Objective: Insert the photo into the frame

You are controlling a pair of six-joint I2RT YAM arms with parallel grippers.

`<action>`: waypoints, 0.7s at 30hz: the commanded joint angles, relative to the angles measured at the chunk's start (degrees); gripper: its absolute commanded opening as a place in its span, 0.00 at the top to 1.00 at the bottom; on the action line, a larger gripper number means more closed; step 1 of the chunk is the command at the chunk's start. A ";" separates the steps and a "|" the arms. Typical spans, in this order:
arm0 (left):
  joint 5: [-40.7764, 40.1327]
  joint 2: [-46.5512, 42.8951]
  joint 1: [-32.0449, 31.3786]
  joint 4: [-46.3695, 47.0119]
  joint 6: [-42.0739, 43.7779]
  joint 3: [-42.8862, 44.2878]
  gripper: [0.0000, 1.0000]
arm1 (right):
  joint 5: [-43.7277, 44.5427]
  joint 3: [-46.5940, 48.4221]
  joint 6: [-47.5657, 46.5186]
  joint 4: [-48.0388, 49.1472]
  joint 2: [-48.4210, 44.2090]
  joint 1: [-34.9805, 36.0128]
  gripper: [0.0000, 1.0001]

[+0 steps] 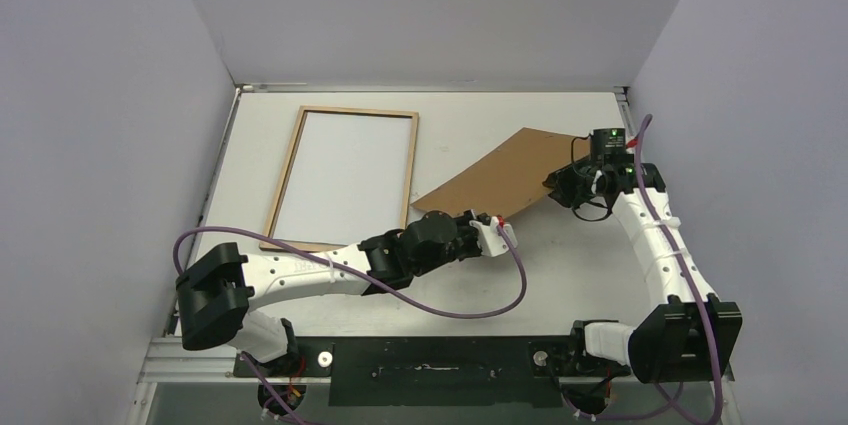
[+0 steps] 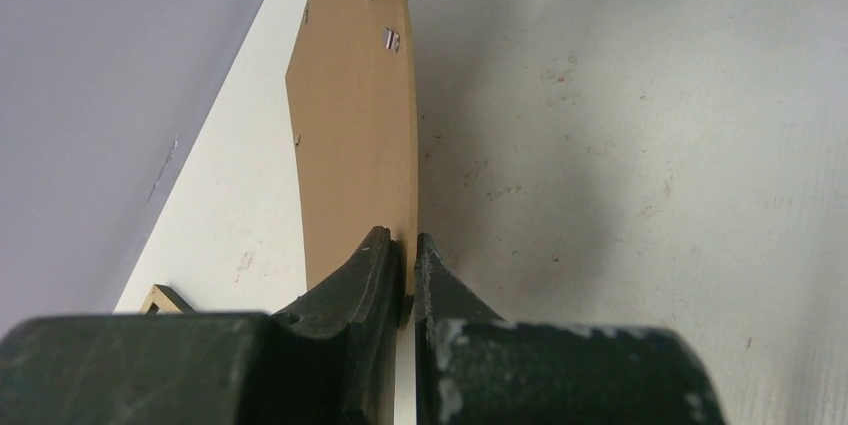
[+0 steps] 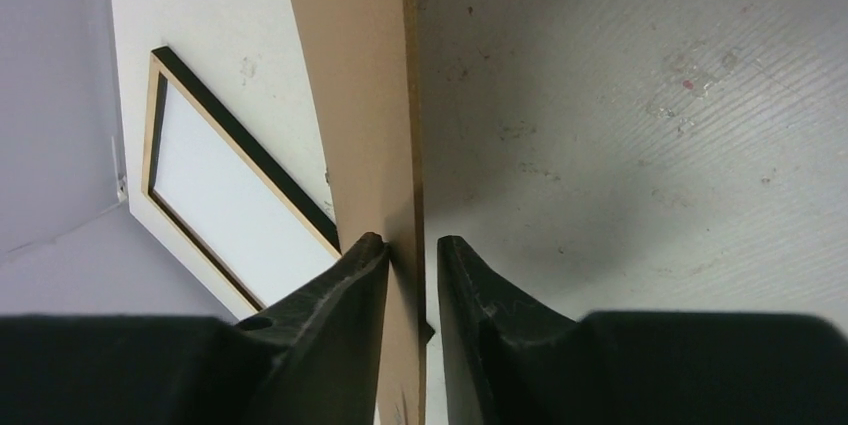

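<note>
Now the frame (image 1: 360, 112) lies flat, left of the left gripper (image 2: 408, 245)

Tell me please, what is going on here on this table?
Both arms are handling the brown backing board, which is held tilted. The left gripper is shut on one end. The right gripper stands around the other end, jaws slightly apart. The frame lies flat at the left of the table, open, with white showing inside its wooden border. No printed photo is visible.
</note>
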 commanded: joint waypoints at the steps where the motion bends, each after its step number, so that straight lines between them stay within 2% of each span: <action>1: 0.17 -0.02 -0.29 2.08 -7.00 3.50 1.00 | 1.56 -1.12 2.24 -0.51 -1.84 0.50 0.79; 3: 0.17 -0.01 -0.38 2.15 -7.21 3.55 0.97 | 2.36 -0.81 2.47 -0.08 -2.15 0.50 0.90; 5: 0.17 -0.24 -0.38 2.35 -7.58 3.56 0.87 | 3.34 0.05 2.27 0.07 -2.31 0.50 1.00; 9: -0.48 -0.38 -0.38 1.42 -8.42 4.55 0.63 | 5.34 2.62 0.48 -0.07 -2.39 0.51 1.00; 12: -2.61 -0.22 -0.38 -0.78 -9.79 6.71 0.51 | 6.76 5.44 -1.76 -0.30 -2.04 0.53 1.00; 18: -4.64 -1.35 -0.30 -6.14 -14.75 11.08 0.36 | 8.88 11.33 -5.96 0.20 -0.84 0.56 1.00; 21: -6.00 -3.04 -0.20 -9.41 -17.45 12.97 0.33 | 9.69 14.09 -8.23 0.34 0.05 0.42 1.00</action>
